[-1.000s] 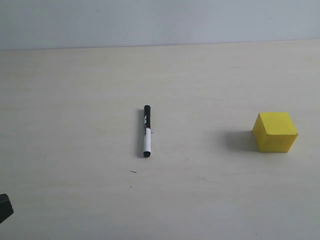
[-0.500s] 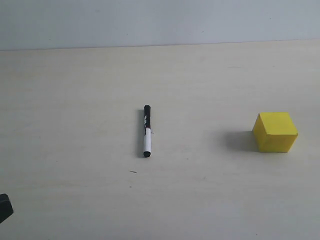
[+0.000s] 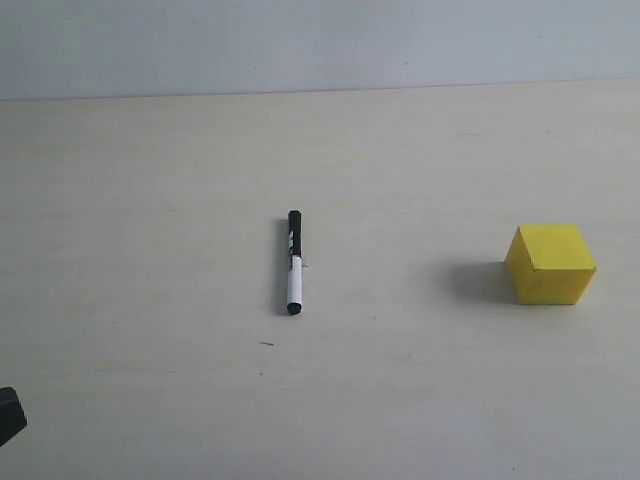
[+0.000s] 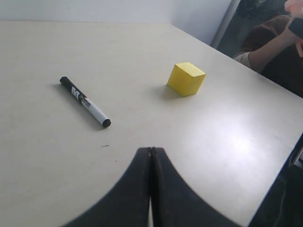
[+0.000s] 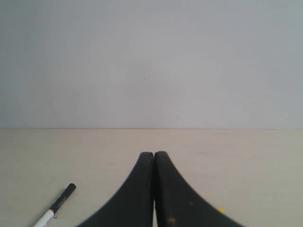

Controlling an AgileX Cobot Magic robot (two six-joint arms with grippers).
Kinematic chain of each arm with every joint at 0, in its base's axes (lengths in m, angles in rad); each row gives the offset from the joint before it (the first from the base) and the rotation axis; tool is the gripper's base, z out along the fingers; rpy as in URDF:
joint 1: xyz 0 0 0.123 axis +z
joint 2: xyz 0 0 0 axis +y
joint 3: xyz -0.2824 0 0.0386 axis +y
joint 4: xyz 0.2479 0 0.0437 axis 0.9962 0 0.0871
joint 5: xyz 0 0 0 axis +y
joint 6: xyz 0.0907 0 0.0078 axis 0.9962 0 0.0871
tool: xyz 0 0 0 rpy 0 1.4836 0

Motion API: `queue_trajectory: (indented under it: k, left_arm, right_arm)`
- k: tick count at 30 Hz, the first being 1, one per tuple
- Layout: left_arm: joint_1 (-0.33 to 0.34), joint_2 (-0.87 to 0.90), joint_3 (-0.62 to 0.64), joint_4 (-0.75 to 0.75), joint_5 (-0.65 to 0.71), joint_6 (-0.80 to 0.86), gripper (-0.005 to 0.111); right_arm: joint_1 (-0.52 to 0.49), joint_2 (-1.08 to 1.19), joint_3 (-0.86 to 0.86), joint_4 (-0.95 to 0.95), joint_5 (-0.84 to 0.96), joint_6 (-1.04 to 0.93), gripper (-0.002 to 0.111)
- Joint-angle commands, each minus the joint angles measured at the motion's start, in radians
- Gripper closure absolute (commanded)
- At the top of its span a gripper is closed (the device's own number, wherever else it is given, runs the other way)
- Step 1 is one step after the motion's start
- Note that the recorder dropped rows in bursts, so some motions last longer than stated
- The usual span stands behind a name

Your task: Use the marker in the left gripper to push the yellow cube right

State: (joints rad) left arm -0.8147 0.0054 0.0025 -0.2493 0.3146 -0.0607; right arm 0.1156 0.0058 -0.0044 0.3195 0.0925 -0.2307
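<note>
The marker lies flat on the pale worktop near the middle of the exterior view. Nothing is holding it. Its long black capped end points toward the far wall and its white barrel and small black tip point toward the near edge. Off to its right, well apart, the yellow cube sits square on the worktop and casts a soft shadow on the marker's side.

The left gripper is over the near part of the worktop, its jaws pressed together with nothing between them. Marker and cube both lie out ahead of it, untouched. In the exterior view only a black scrap shows at the lower left edge.

The right gripper also has its jaws closed and empty, facing the wall. The marker's capped end is off to one side of it and a sliver of yellow peeks out beside one finger. A person is partly visible past the worktop's edge in the left wrist view.
</note>
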Motion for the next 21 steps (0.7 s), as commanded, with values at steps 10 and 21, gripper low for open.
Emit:
queue_trajectory:
  k: [10, 21]
  left_arm:
    - [0.331, -0.005, -0.002, 0.004, -0.008, 0.001, 0.107]
    - [0.501, -0.005, -0.002, 0.015, -0.006, 0.001, 0.107]
  right_arm:
    - [0.001, -0.006, 0.004, -0.002, -0.005, -0.003, 0.108]
    - [0.001, -0.006, 0.004, -0.002, -0.005, -0.003, 0.108]
